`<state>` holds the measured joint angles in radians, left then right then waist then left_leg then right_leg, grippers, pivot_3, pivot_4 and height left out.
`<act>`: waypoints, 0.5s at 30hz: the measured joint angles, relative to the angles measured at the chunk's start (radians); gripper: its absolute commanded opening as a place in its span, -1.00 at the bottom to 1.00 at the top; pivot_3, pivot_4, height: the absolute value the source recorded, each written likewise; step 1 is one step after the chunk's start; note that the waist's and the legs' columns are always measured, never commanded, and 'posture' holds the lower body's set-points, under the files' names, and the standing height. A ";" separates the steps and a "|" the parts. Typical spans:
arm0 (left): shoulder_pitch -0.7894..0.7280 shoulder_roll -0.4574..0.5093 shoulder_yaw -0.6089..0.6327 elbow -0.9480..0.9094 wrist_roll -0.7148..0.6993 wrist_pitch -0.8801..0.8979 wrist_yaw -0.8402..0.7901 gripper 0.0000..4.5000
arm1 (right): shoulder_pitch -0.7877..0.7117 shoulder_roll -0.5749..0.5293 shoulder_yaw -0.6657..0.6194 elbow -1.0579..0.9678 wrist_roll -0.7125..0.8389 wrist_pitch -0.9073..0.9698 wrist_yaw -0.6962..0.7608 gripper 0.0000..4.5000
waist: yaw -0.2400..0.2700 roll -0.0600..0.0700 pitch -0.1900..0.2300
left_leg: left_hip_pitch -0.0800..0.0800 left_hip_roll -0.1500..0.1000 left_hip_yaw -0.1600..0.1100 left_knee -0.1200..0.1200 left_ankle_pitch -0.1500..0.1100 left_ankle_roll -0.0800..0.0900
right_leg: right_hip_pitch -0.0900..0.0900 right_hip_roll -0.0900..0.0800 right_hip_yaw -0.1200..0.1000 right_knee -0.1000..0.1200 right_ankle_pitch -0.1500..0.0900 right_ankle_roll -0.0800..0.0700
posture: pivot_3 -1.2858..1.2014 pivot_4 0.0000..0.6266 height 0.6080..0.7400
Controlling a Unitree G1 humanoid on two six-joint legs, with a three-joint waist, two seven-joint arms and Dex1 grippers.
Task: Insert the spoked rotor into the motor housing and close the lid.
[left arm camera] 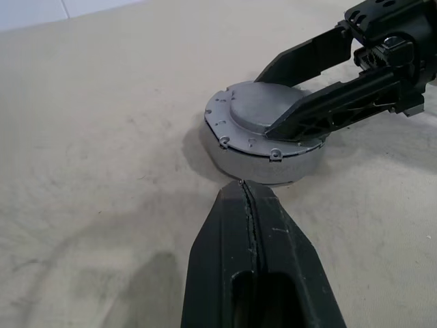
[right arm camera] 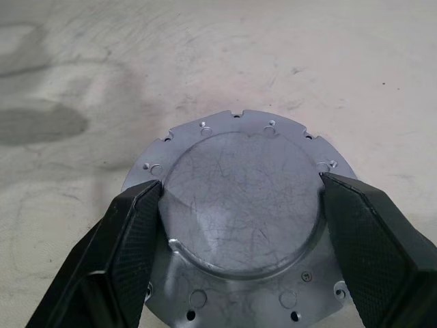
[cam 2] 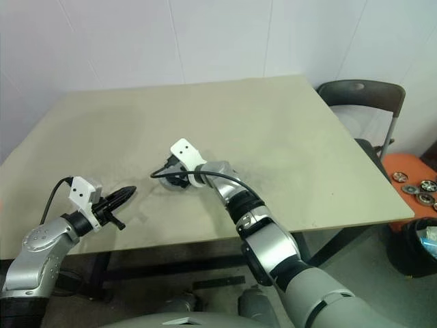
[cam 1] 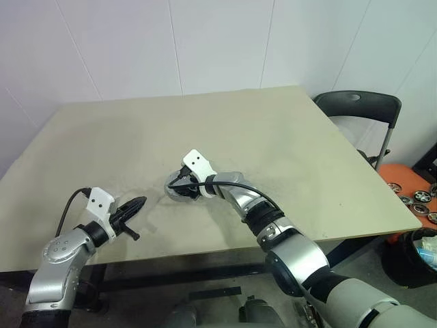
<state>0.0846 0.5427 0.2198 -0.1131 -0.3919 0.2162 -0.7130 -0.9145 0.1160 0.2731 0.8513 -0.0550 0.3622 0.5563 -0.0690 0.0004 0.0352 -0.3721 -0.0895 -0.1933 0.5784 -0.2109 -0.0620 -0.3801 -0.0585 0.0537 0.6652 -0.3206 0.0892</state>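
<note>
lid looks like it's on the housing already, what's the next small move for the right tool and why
Probably open the right tool, then lift it straight up and off. The lid already lies flat on the motor housing, and the fingers flank its raised centre, so pulling sideways might drag it askew.

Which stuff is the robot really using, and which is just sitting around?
Using:
- lid, on the motor housing
- right gripper, closed on the lid's raised middle
- left gripper, shut

Sitting around:
- chair
- wheels on the orange stand
</note>
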 measured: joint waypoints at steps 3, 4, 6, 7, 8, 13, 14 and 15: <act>-0.004 0.000 0.000 -0.018 -0.001 0.017 0.007 -1.00 | 0.000 0.000 0.000 0.002 -0.005 0.001 -0.013 0.45 | 0.000 0.000 0.000 | 0.000 0.000 0.000 0.000 0.000 0.000 | 0.000 0.000 0.000 0.000 0.000 0.000 | 0.03 -1.00 1.00; -0.004 0.000 -0.001 -0.022 -0.001 0.023 0.009 -1.00 | -0.001 0.000 -0.004 0.005 -0.004 0.001 -0.021 0.45 | 0.001 0.000 0.000 | 0.001 0.000 0.000 0.000 0.000 0.000 | 0.001 0.000 0.000 0.001 0.000 0.000 | 0.03 -1.00 1.00; -0.005 0.001 -0.001 -0.033 -0.001 0.035 0.015 -1.00 | -0.001 0.001 -0.009 0.012 0.001 0.001 -0.032 0.45 | 0.002 0.000 0.000 | 0.003 0.000 -0.001 0.001 0.000 0.000 | 0.003 0.000 0.000 0.001 0.000 0.000 | 0.03 -1.00 1.00; -0.007 0.000 -0.001 -0.036 -0.001 0.037 0.016 -1.00 | -0.003 0.001 -0.011 0.019 0.004 0.003 -0.037 0.45 | 0.003 0.001 0.000 | 0.005 0.000 -0.001 0.001 0.000 0.000 | 0.005 0.000 -0.001 0.001 0.000 0.000 | 0.03 -1.00 1.00; -0.008 0.001 -0.002 -0.037 -0.001 0.038 0.017 -1.00 | -0.006 0.001 -0.012 0.026 0.005 0.006 -0.042 0.45 | 0.006 0.001 0.000 | 0.008 0.000 -0.001 0.001 0.000 0.000 | 0.008 0.000 -0.001 0.000 0.000 -0.001 | 0.03 -1.00 1.00; -0.012 0.000 -0.003 -0.037 -0.001 0.038 0.016 -1.00 | -0.043 0.001 -0.010 0.059 0.000 0.061 -0.039 0.45 | 0.019 0.002 0.001 | 0.016 0.000 0.000 0.000 0.000 0.000 | 0.016 0.000 0.000 0.000 -0.003 -0.004 | 0.03 -1.00 1.00; -0.012 0.000 -0.004 -0.036 0.000 0.038 0.015 -1.00 | -0.047 0.001 -0.010 0.059 0.000 0.070 -0.034 0.45 | 0.021 0.001 0.000 | 0.016 0.000 0.000 0.000 0.000 0.000 | 0.016 0.000 0.000 0.000 -0.003 -0.004 | 0.03 -1.00 1.00; -0.015 0.000 -0.006 -0.035 0.000 0.037 0.013 -1.00 | -0.051 0.000 -0.010 0.059 -0.002 0.079 -0.030 0.45 | 0.022 0.001 0.000 | 0.016 0.000 0.000 0.000 0.000 0.000 | 0.015 0.000 0.000 0.000 -0.003 -0.004 | 0.03 -1.00 1.00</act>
<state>0.0693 0.5431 0.2134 -0.1478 -0.3921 0.2537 -0.7001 -0.9651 0.1164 0.2635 0.9102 -0.0572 0.4413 0.5267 -0.0468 0.0017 0.0354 -0.3557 -0.0896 -0.1935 0.5788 -0.2111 -0.0621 -0.3647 -0.0588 0.0534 0.6651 -0.3234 0.0851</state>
